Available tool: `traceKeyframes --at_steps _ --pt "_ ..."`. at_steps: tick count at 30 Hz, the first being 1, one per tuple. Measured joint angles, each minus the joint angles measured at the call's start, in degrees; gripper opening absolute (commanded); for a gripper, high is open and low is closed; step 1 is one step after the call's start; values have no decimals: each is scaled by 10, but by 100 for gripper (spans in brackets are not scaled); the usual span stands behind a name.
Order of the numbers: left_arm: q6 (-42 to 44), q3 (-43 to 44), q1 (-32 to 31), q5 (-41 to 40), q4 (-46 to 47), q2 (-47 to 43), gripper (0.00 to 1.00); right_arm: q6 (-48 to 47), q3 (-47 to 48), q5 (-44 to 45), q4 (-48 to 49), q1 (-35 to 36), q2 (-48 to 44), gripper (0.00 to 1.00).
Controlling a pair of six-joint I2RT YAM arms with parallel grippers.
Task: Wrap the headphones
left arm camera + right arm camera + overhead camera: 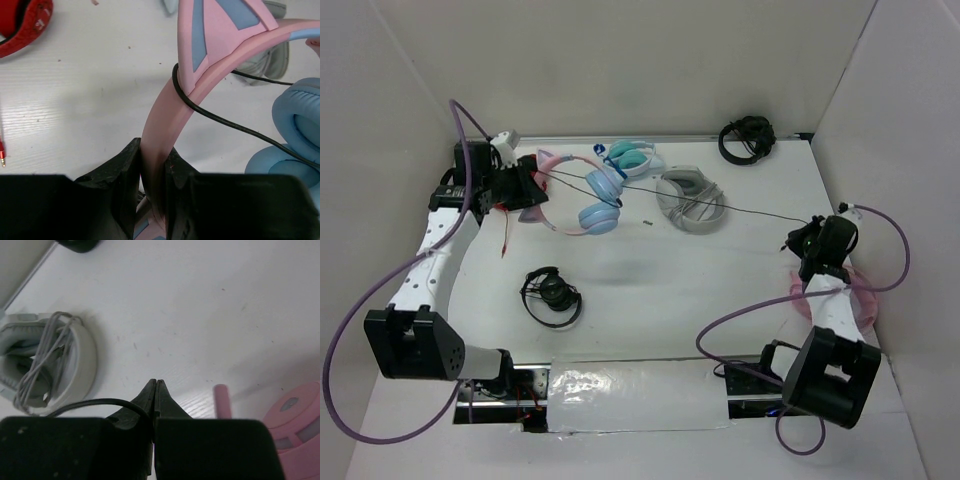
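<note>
The headphones (582,200) hang above the back left of the table, with a pink cat-ear headband (167,107) and light blue ear cups (296,117). My left gripper (532,192) is shut on the pink headband, which runs up between the two black fingers (154,150). The thin black cable (750,210) loops round the headband (176,80) and stretches taut across the table to the right. My right gripper (794,240) is shut on that cable (100,402), which enters the closed jaws from the left, behind the tips (156,385).
Grey-white headphones (690,200) with a wound cord lie under the cable's line (50,360). Teal-and-white headphones (632,157) sit behind the held pair. Black headphones lie at front left (552,295) and back right (747,138). All-pink headphones (858,295) lie under the right arm. Red headphones (25,25) are by the left wall.
</note>
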Motion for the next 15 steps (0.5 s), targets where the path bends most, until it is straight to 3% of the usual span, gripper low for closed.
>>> traceKeyframes --at_steps 10,15 --pt "-37 99 8 -118 -30 130 0 -47 33 21 -56 158 -183 0" --pt "-40 108 -21 -170 -42 180 0 -80 83 19 -86 222 -257 0"
